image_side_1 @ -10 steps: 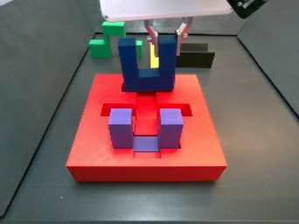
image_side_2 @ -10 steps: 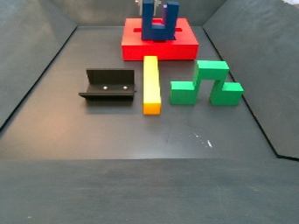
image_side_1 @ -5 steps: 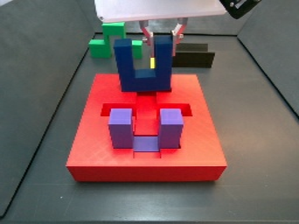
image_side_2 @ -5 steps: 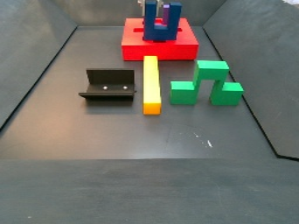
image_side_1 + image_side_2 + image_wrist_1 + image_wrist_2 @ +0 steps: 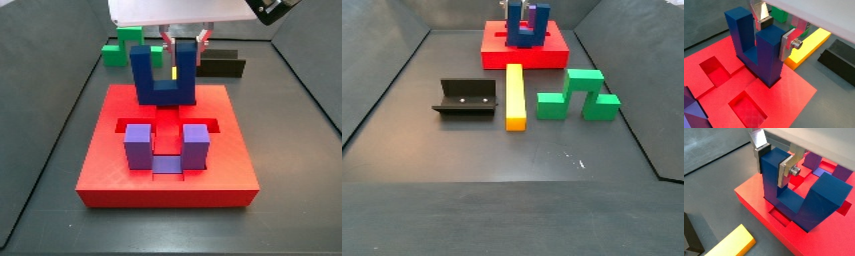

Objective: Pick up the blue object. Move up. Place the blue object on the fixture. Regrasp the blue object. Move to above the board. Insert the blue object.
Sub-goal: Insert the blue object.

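In a side view, nearest the camera, the purple U-shaped block (image 5: pixel 168 148) sits seated in a recess at the front of the red board (image 5: pixel 107 175), its two prongs pointing up. Just behind it, over the board's far half, the blue object (image 5: pixel 164 78) stands upright with its prongs up and its base low on the board; whether it is fully seated cannot be told from here. The claw (image 5: pixel 185 42) reaches down from above and is clamped on one prong. In a wrist view the silver fingers (image 5: pixel 788 44) press flat against both sides of that prong, with an empty recess (image 5: pixel 747 106) open in the red surface close by. In another side view, from the opposite end, the fixture (image 5: pixel 466 99) stands on the dark table (image 5: pixel 502 190), beside the yellow bar (image 5: pixel 515 95), which runs lengthwise toward the board. The green stepped block (image 5: pixel 579 96) lies on the bar's other side, apart from it. The board sits at the far end.
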You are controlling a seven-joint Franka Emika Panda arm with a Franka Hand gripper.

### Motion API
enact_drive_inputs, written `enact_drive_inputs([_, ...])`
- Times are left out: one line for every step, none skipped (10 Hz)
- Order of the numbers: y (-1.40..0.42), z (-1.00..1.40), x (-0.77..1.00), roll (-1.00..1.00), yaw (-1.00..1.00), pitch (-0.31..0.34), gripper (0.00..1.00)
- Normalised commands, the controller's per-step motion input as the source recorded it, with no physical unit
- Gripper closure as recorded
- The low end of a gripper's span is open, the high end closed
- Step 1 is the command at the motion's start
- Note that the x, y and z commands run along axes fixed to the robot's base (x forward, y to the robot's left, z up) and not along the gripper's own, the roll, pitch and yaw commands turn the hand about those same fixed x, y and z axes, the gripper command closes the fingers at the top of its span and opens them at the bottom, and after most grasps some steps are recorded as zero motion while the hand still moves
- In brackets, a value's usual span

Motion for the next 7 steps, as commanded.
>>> enact_drive_inputs([0.02,-0.03,0.0,0.0,-0.06,0.029,1.0])
enact_drive_inputs([0.05,-0.15,0.0,0.0,0.0,0.0,1.0])
enact_drive_inputs([0.0,-0.26,-0.04,0.0,0.0,0.0,1.0])
enact_drive_inputs([0.0,-0.36,-0.08,0.01,0.0,0.0,1.0])
enact_drive_inputs([0.0,-0.4,-0.09,0.06,0.0,0.0,1.0])
enact_drive_inputs([0.0,-0.43,-0.06,0.06,0.0,0.0,1.0])
enact_drive_inputs([0.0,-0.43,0.0,0.06,0.0,0.0,1.0])
